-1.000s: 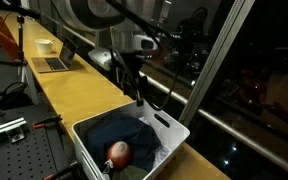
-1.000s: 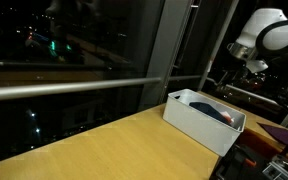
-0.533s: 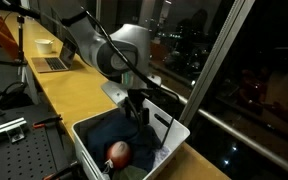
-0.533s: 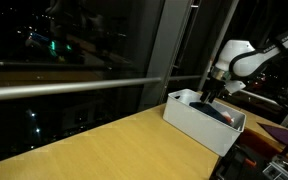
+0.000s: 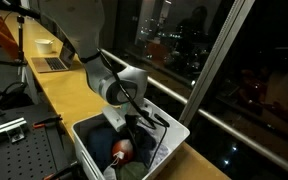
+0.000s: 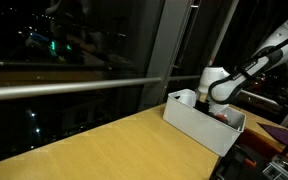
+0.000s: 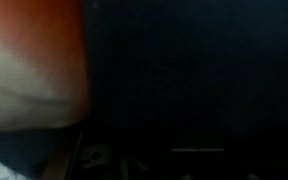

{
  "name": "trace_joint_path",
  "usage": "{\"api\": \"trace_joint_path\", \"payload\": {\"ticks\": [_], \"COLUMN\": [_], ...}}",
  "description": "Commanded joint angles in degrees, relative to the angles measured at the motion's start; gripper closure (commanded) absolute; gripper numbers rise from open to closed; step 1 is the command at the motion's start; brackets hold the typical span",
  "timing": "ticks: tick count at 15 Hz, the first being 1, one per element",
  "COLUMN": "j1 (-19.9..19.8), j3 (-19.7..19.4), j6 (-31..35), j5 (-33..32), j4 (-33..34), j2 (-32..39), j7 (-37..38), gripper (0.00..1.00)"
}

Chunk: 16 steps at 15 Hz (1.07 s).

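Inside the white bin (image 5: 177, 138), the hand (image 5: 135, 134) has dropped from above the rim to the dark cloth (image 5: 96, 133) beside a reddish round object (image 5: 120, 152); its spread is hidden.

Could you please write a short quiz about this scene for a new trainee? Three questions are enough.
1. True or false: the gripper is down inside the white bin.
2. What lies in the bin next to the dark cloth? A) a green bottle B) a red round thing C) a book
3. Fill in: the bin stands on a wooden ____ beside the window.

Key: 1 true; 2 B; 3 counter.
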Motion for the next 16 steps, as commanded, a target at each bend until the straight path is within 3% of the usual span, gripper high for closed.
{"api": "trace_joint_path", "payload": {"ticks": [1, 6, 11, 16], "j1": [2.1, 3.8, 8.2, 11.9], "j3": [0.9, 1.8, 1.3, 1.9], "j6": [0.1, 1.2, 1.4, -2.9], "j5": [3.1, 5.7, 4.8, -3.1], "j4": [1.3, -6.6, -18.6, -25.4], "j2": [3.1, -6.2, -20.8, -36.5], "j7": [-0.1, 0.3, 4.5, 12.9], "gripper": [0.26, 0.61, 0.99, 1.00]}}
